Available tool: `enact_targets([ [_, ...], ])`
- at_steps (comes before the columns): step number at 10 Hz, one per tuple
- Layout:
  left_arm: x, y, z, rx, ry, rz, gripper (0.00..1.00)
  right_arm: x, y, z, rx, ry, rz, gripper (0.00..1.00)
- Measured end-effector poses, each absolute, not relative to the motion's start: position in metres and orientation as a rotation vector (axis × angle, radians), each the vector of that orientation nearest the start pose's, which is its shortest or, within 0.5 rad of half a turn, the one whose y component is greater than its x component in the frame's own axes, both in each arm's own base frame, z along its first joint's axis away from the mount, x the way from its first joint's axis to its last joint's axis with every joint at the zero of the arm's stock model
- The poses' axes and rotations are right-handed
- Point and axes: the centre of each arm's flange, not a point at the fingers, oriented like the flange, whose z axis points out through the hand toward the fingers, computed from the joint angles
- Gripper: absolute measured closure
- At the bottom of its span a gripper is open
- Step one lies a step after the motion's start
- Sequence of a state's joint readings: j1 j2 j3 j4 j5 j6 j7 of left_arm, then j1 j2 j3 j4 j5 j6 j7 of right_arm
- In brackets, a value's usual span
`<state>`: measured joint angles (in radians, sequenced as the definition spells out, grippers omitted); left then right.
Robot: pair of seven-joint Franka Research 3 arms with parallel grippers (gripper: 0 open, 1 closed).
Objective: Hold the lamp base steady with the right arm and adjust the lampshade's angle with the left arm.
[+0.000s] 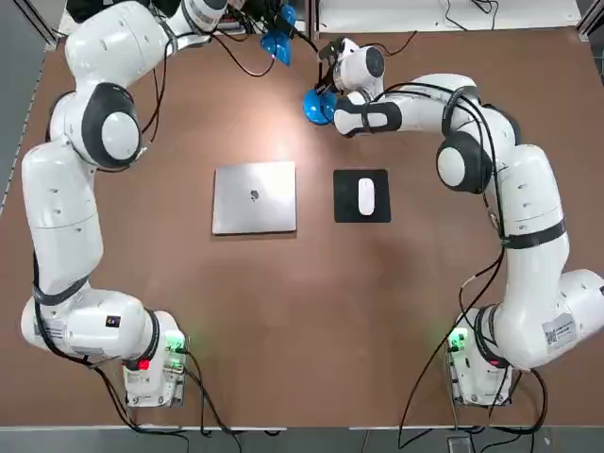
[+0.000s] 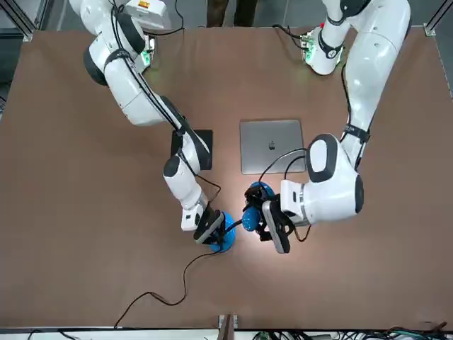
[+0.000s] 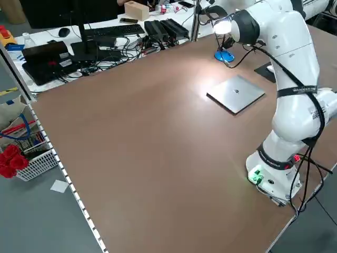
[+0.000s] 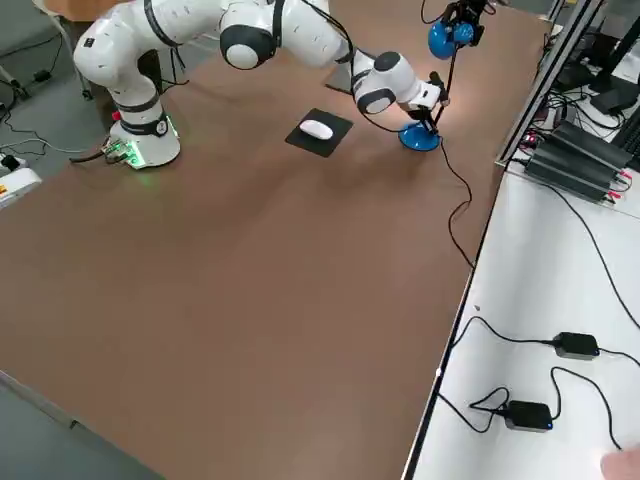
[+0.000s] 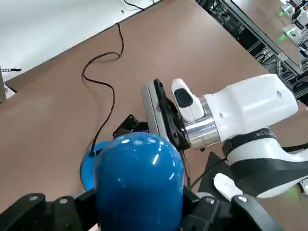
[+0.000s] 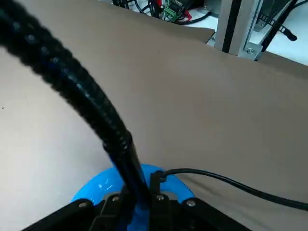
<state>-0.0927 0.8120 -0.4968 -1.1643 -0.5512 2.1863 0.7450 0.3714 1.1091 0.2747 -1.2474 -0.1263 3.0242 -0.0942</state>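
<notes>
The round blue lamp base [image 1: 316, 107] sits at the far middle of the table, its black neck [image 6: 72, 91] curving up from it. My right gripper [image 2: 209, 228] is low on the base [image 6: 103, 188] and shut on it at the foot of the neck. Above it, the blue lampshade [image 5: 139, 180] glows white onto the table. My left gripper [image 5: 139, 214] is shut on the lampshade [image 2: 255, 205], one finger on each side. In the right side view the lampshade [image 4: 443, 38] hangs above the base [image 4: 420, 138].
A closed silver laptop [image 1: 254, 196] lies mid-table beside a white mouse [image 1: 365, 196] on a black pad [image 1: 362, 219]. The lamp's black cord [image 2: 163, 294] trails toward the far edge. Beyond that edge a white bench [image 3: 105, 37] carries cables and electronics.
</notes>
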Motion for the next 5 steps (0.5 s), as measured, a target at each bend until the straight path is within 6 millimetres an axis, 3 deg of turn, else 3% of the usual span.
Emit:
enact_targets([
  [5,0.7032,-0.3370,0.3846,2.116,-0.859,0.367,0.53,0.6686,0.4181,0.1760,-2.557,-0.828,-0.903,0.85],
])
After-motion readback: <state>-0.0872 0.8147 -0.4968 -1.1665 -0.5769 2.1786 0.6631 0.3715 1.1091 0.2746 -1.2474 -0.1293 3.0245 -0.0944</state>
